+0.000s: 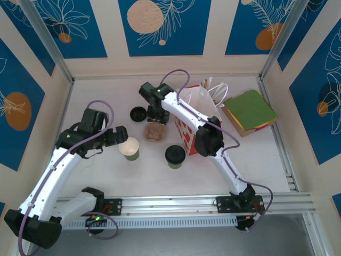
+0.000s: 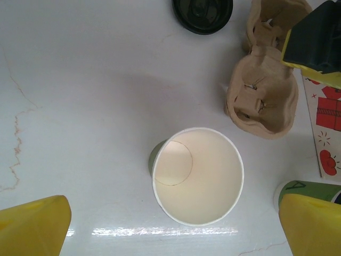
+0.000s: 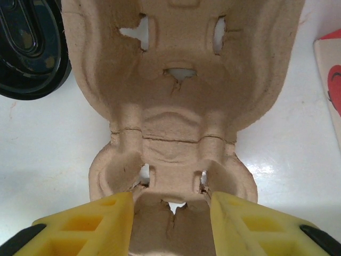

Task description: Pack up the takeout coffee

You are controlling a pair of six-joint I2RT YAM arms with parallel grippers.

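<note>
The right end effector (image 3: 170, 201) is over one end of the pulp carrier (image 3: 176, 106), fingers inside its outer edges, likely to lift it; we cannot tell whether it pinches. The left end effector (image 2: 173, 226) gapes wide above the lidless cup (image 2: 198, 176). The takeout coffee (image 1: 175, 154) stands on the counter (image 1: 256, 154) before the bag (image 1: 185, 134). We count 2 cups, 1 loose lid (image 1: 138, 113), 1 carrier, 1 bag.

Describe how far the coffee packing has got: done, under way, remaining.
Done: the small green paper cup with its round black plastic lid stands capped beside the red-and-white paper bag. Under way: the right gripper is over one end of the brown moulded-pulp cup carrier; the open left gripper hovers over the lidless green cup. Left: the lidded cup sits in neither carrier nor bag.
</note>
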